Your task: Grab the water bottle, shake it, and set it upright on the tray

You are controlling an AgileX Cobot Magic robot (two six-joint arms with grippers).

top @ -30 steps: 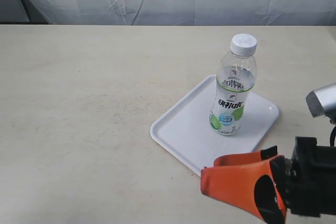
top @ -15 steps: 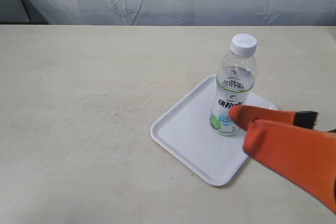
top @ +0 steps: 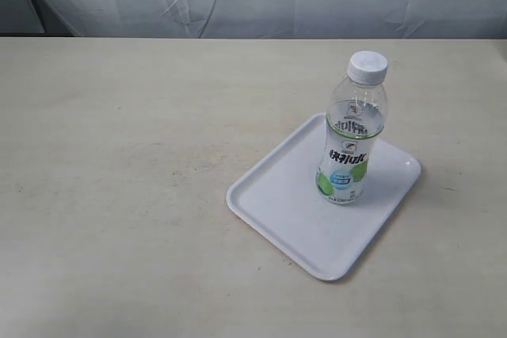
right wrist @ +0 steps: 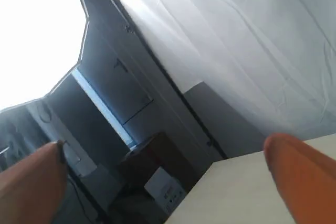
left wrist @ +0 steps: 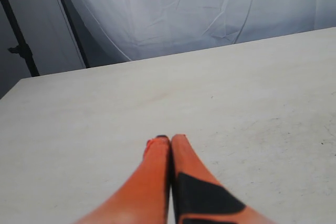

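Reading the exterior view from the left, you have only bare table (top: 119, 156) until right of centre, where the tray (top: 273, 195) lies turned at an angle. The water bottle (top: 352, 136) stands upright on the tray's far right part, with its white cap (top: 367, 66) on. So, judging by how things lie, the standing step looks done already. If you do take hold of it, expect a light bottle with thin walls that give under a hard squeeze. How much water is inside I cannot tell through the clear plastic. The label (top: 346, 162) looks smooth and could slip, so close on the labelled body around mid-height, below the shoulder. Avoid the cap, where a tall, narrow bottle would swing and tip. Neither arm shows in the exterior view, so you need the wrist cameras for the claws. The left wrist view shows the left gripper (left wrist: 167, 141) with its orange fingers pressed together and holding nothing, above empty table surface. The bottle and tray are out of its sight. The right wrist view shows the right gripper (right wrist: 164, 148) with fingers spread wide apart and nothing between them. It is aimed up at the white curtain (right wrist: 252, 51) and the dim room beyond, catching only a sliver of table and no bottle.
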